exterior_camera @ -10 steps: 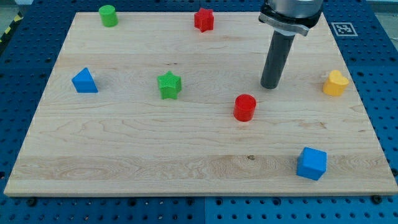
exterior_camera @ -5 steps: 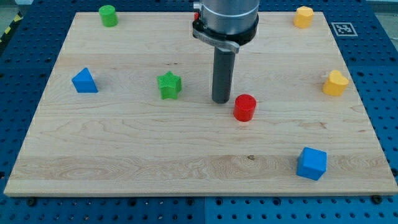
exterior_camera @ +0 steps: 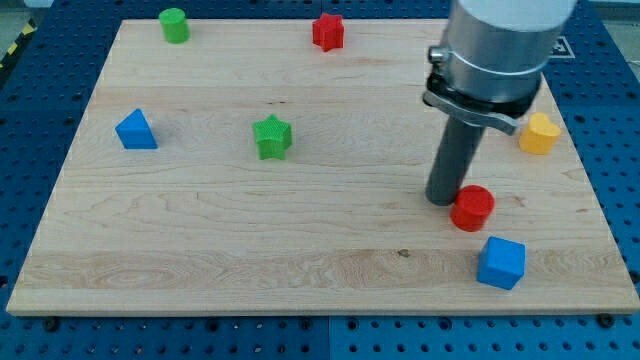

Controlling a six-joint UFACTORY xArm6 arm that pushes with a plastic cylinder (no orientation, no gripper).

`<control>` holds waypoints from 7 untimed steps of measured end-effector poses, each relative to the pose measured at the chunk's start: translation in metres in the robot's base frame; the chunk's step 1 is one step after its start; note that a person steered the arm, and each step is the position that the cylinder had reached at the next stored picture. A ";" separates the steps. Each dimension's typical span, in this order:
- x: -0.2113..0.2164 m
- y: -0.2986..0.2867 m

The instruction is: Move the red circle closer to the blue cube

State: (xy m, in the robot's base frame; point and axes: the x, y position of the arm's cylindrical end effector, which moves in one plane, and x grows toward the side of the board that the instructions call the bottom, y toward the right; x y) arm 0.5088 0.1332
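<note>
Arm coming down from the view's top right, big grey body up high, dark rod standing straight up and down. My tip (exterior_camera: 443, 200) down on the desk (exterior_camera: 200, 240), touching the left side of the red circle (exterior_camera: 471, 208). No jaws here, only the rod.

Red circle sitting flat at the lower right of the desk, round top facing up. Short and round, so no long side and no way of pointing to tell. Blue cube (exterior_camera: 501, 262) just below it and a bit to the right, near but not touching, turned so one corner faces the view's bottom.

Yellow block (exterior_camera: 540, 133) near the right edge, just right of the arm. Green star (exterior_camera: 272, 136) left of the middle. Blue triangle (exterior_camera: 135, 130) far over on the left. Green round block (exterior_camera: 174, 24) at the top left. Red star (exterior_camera: 328, 31) at the top, near the middle.
</note>
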 end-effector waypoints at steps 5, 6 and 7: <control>0.035 0.017; 0.035 0.036; 0.035 0.056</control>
